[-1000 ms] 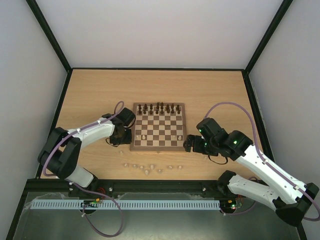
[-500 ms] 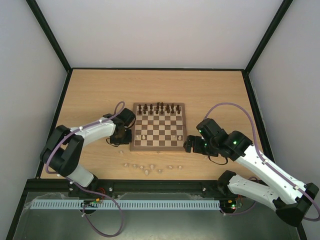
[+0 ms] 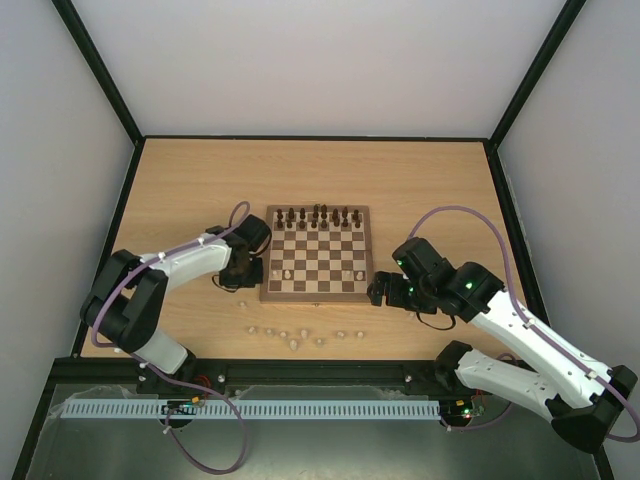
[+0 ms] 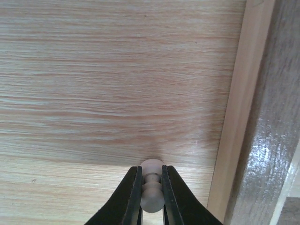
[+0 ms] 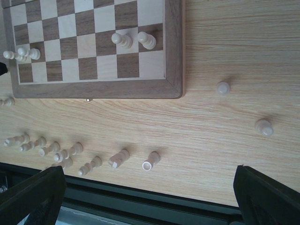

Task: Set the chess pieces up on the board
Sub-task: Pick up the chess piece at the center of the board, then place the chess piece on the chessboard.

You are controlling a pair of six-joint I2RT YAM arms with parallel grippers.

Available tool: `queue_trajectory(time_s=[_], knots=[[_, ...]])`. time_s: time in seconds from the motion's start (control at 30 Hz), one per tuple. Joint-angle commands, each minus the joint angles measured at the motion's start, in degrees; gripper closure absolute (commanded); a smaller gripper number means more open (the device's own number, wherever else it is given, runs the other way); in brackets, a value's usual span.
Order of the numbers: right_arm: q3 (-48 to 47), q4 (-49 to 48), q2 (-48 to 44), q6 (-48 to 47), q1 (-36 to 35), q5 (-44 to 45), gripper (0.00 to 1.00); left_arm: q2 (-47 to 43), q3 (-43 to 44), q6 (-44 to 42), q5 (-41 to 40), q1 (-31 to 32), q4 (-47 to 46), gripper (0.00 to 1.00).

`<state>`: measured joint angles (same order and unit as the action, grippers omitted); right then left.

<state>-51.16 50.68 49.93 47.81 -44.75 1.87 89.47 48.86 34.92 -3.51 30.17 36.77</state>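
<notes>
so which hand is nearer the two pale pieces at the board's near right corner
right. the right hand is off the board's corner by those pieces; the left hand is beyond its opposite side.

left arm at eight o'clock, right arm at four: white shells, black joints, a looping purple cable each; left gripper has black fingers.

Board centre open, dark pieces line far edge — loose cream pieces litter near side
</notes>
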Motion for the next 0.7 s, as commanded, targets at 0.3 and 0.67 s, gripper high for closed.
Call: queue_trajectory(time_s=[0.3, 0.67], knots=[[-1.62, 2.41, 0.59, -0.23, -0.19, 0.97, 0.01, -4.52, 29.52, -1.60, -1.07, 6.91, 24.10, 0.98], [-5.64, 6.56, -1.24, 0.40, -0.24, 3.34, 0.01, 4.45, 37.43, 2.23, -0.44, 19.32, 23.40, 0.98]])
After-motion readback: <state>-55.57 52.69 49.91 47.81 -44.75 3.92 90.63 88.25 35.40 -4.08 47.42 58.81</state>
